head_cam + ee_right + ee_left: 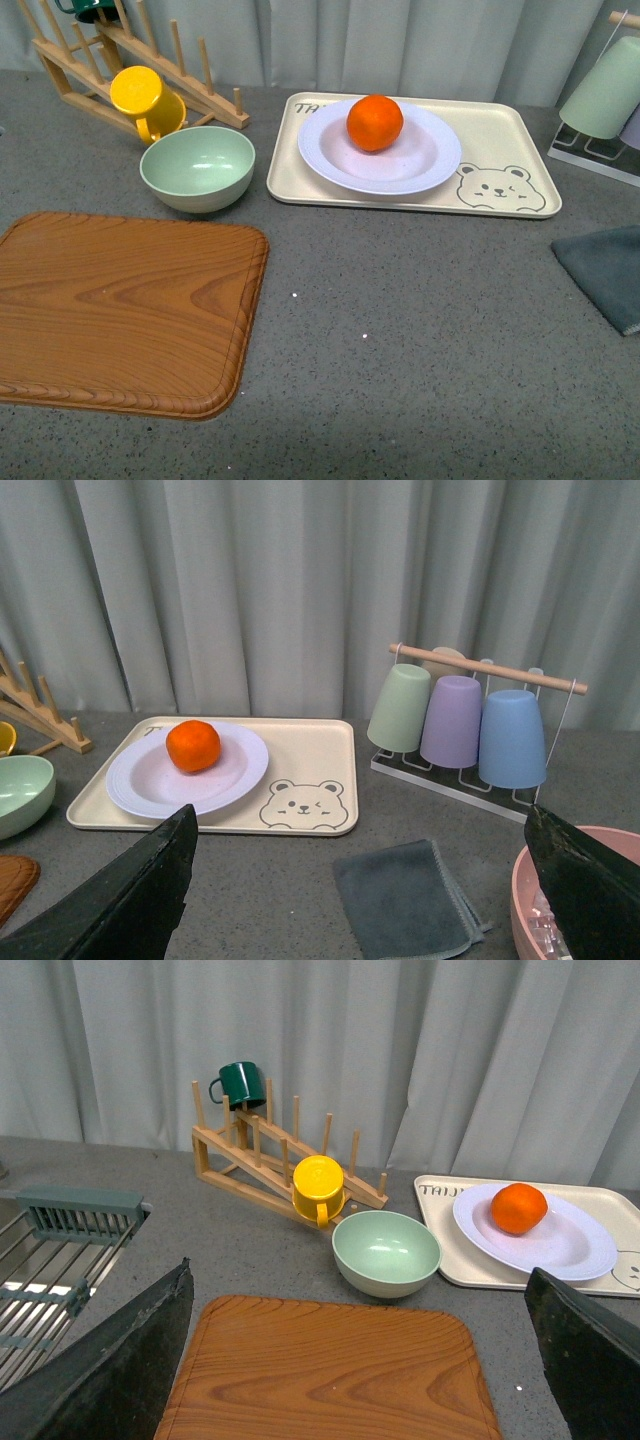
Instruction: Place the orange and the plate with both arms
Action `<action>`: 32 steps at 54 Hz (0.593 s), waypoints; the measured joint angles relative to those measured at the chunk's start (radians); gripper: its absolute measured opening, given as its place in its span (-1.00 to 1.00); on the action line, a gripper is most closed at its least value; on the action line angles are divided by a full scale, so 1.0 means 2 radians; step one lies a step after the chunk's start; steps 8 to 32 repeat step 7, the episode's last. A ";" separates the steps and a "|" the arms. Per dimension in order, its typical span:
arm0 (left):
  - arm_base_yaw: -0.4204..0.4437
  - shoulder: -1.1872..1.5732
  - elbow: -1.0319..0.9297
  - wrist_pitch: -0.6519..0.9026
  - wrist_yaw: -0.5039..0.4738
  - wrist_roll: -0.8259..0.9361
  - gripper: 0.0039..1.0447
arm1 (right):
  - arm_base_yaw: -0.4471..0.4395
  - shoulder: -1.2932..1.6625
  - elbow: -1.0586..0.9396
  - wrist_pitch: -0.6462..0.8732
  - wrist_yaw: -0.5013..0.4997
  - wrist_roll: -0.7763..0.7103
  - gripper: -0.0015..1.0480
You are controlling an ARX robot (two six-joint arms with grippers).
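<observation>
One orange (375, 122), one plate (425, 160), three hanging cups (458, 721).

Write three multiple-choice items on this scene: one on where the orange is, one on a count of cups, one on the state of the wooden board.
1. Where does the orange sit?
A. in the green bowl
B. on the white plate
C. on the wooden board

2. How many cups hang on the wire rack?
A. three
B. one
C. five

3. What state is the wooden board in?
A. stacked with cups
B. holds the plate
C. bare

Answers:
1. B: the front view shows the orange resting on the plate, which lies on the bear tray.
2. A: the right wrist view shows green, purple and blue cups.
3. C: nothing rests on it.
</observation>
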 joint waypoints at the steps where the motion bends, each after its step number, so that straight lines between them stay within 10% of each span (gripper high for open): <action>1: 0.000 0.000 0.000 0.000 0.000 0.000 0.88 | 0.000 0.000 0.000 0.000 0.000 0.000 0.83; 32: 0.000 0.000 0.000 0.000 0.000 0.000 0.88 | 0.000 0.000 0.000 0.000 0.000 0.000 0.83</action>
